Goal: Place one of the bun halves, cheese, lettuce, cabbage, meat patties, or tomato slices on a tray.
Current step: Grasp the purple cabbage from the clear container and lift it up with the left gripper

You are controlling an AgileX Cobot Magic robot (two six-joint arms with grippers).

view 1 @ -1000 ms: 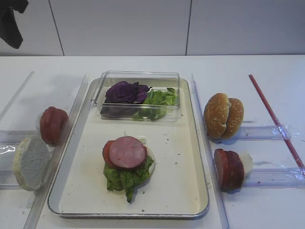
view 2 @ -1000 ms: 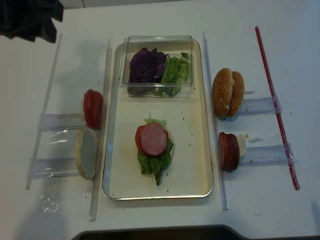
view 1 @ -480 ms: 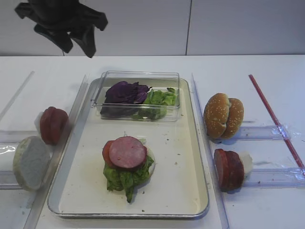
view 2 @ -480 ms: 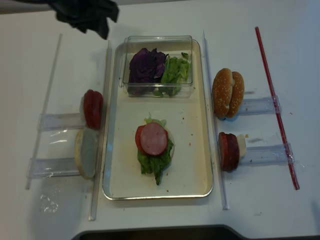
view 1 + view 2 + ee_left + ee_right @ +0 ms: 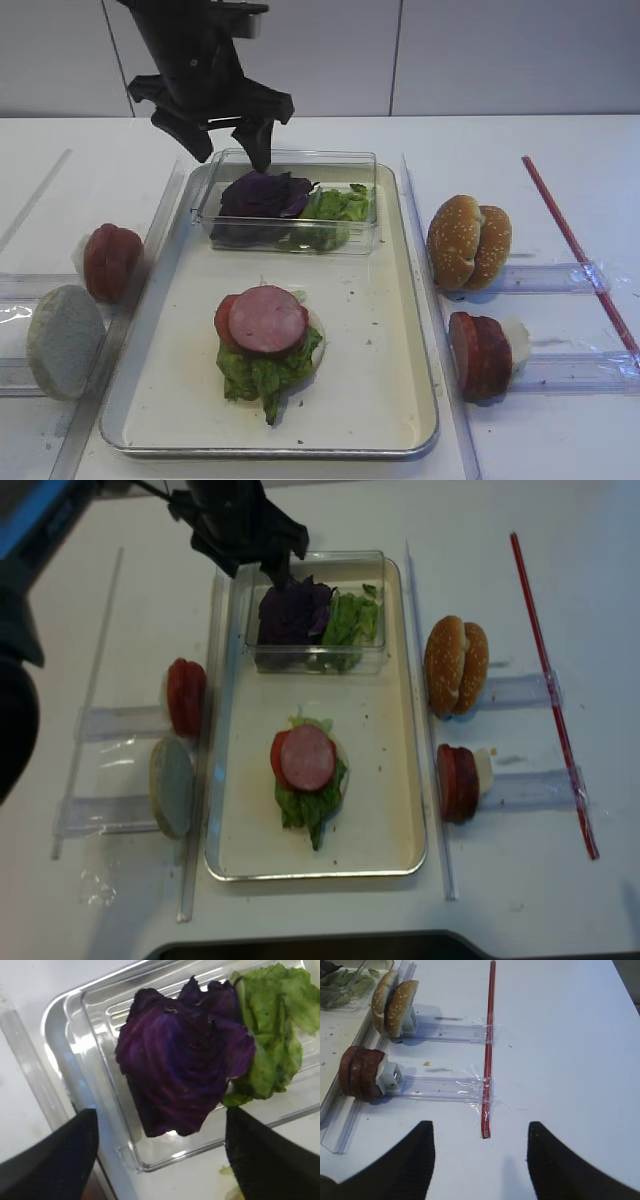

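The metal tray (image 5: pixel 372 335) holds a stack of lettuce (image 5: pixel 258 376), a tomato slice (image 5: pixel 224 318) and a pink meat patty (image 5: pixel 267 319). At its far end stands a clear box (image 5: pixel 292 159) with purple cabbage (image 5: pixel 263 193) and more lettuce (image 5: pixel 336 205). My left gripper (image 5: pixel 232 158) hangs open just above the box's left end, holding nothing. In the left wrist view the cabbage (image 5: pixel 185 1070) lies between and beyond the open fingers of the left gripper (image 5: pixel 160 1112). My right gripper (image 5: pixel 480 1127) is open over bare table, holding nothing.
Left of the tray, tomato slices (image 5: pixel 110 262) and a bun half (image 5: pixel 63 341) stand on clear racks. On the right stand bun halves (image 5: pixel 468 243) and dark red round slices (image 5: pixel 480 355). A red strip (image 5: pixel 487 1060) crosses the right racks.
My left arm has come in from the back left and down over the clear box, its jaws spreading wider. The food has not moved.
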